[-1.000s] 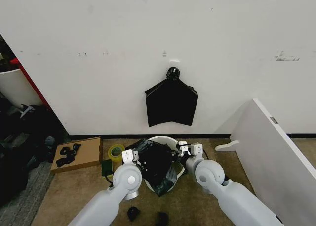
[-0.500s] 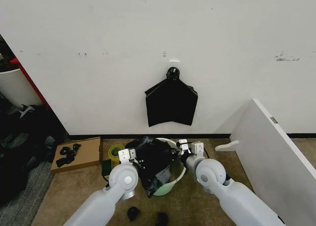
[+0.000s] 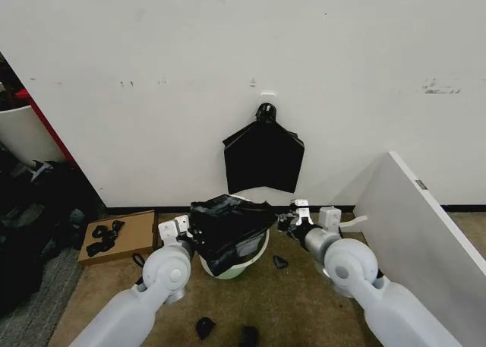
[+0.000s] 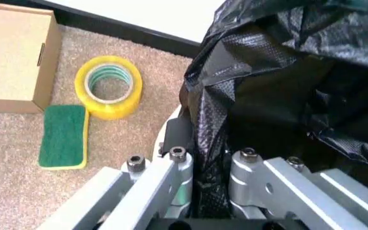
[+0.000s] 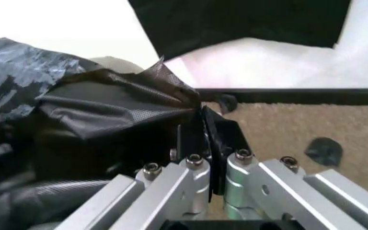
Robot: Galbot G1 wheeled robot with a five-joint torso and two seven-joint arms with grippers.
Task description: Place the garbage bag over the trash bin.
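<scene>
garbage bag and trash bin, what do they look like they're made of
The garbage bag looks like thin black plastic film: it crinkles, folds loosely and catches glossy highlights, with a fine embossed grain in the wrist views. Both the left gripper and the right gripper pinch it. The trash bin looks like smooth white moulded plastic, plain-sided, most likely rigid.

Smooth grey-white rounded arms; silver metal fingers [image 4: 171, 187] with hex screws
</scene>
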